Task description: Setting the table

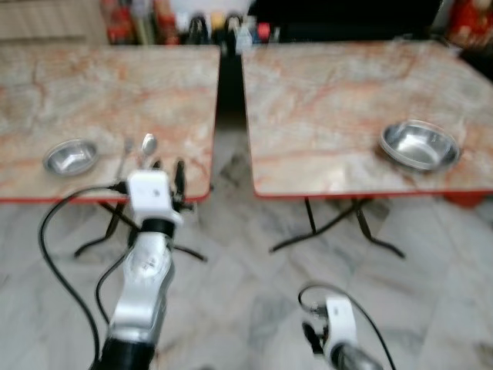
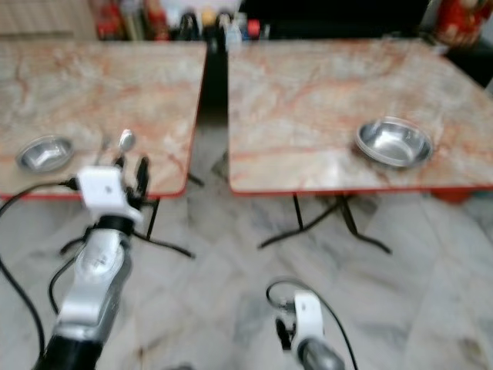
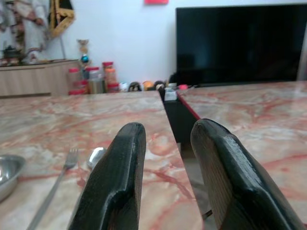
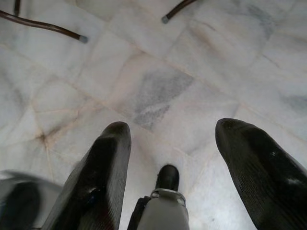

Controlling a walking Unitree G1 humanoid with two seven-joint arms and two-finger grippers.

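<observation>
Two marble-topped tables stand side by side. On the left table (image 1: pixel 92 85) lie a small steel bowl (image 1: pixel 71 156), a fork (image 1: pixel 125 154) and a spoon (image 1: pixel 148 145), set close together near the front edge. A larger steel bowl (image 1: pixel 419 145) sits on the right table (image 1: pixel 331 100) near its front right. My left gripper (image 1: pixel 168 173) is raised at the left table's front edge, just right of the spoon, open with nothing between its fingers (image 3: pixel 124 158). Down low, my right gripper (image 4: pixel 172 129) hangs open over the floor.
A narrow gap (image 1: pixel 229 100) separates the two tables, whose folding metal legs (image 1: pixel 339 223) stand on the marble floor. Bottles and jars (image 1: pixel 185 27) line the back by a dark TV screen (image 3: pixel 240 43). A black cable (image 1: pixel 54 254) loops beside my left arm.
</observation>
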